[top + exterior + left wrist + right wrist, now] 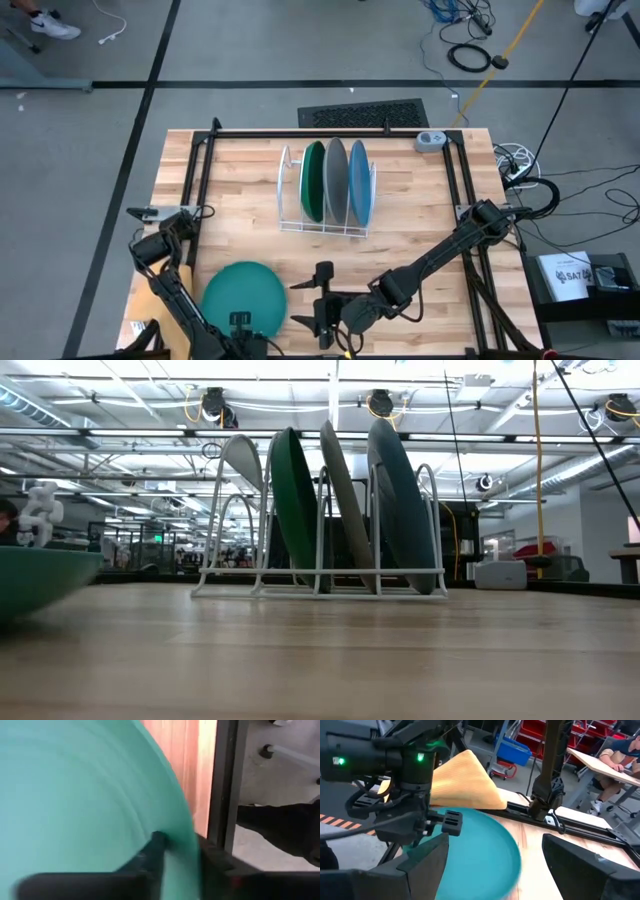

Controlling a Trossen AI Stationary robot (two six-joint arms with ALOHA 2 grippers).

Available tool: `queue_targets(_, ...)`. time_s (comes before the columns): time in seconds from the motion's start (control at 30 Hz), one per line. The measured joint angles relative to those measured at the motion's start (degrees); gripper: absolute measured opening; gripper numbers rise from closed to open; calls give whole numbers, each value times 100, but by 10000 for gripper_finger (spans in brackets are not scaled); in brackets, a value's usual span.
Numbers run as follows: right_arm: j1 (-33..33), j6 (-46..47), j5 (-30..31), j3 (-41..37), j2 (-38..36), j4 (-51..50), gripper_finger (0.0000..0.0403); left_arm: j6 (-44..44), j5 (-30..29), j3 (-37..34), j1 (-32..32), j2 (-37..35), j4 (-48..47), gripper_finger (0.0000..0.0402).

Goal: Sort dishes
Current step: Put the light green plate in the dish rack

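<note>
the white wire rack [327,222] stands upright on the far middle of the pale wooden table [420,230]; three of the large round flat plates stand on edge in its slots, side by side; the dark green plate [313,180] is the leftmost of them, the grey plate [336,180] is in the middle, and the blue plate [359,183] is on the right; in the low view the same three lean slightly in the rack, dark green [293,500], grey [345,500] and blue [403,500], with one slot free on the rack's left side; the fourth, the teal plate [243,296], is at the near left of the table, well apart from the rack; the left gripper [240,322] is at its near rim, and in the left wrist view its fingers [155,851] are closed on that rim, one on each face of the plate [75,805]; the low view shows only the plate's edge [40,575] at the left, just above the table surface; the right gripper [322,300] is near the middle of the near edge, just right of the teal plate and apart from it; its fingers [427,862] are spread wide, holding nothing, with the teal plate [480,855] in front of them; a folded yellow cloth [465,782] lies beyond the plate at the near left corner.
</note>
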Motion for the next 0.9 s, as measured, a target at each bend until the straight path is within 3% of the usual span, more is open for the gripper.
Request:
queue_targets(0.1, 27, 0, 0, 0, 0, 1, 313, 168, -107, -2, 4, -164, -102, 18)
queue_targets(0.43, 191, -427, 10, -2, -370, 50, 313, 230, -414, 306, -119, -1258, -1281, 3)
queue_targets(0.67, 383, -470, -19, -2, -950, 58, 313, 2246, -507, 658, -348, -2372, -1181, 1)
queue_targets(0.9, 426, -175, -1415, 0, -1014, -171, 313, 3423, -29, 855, -199, -3486, -632, 1)
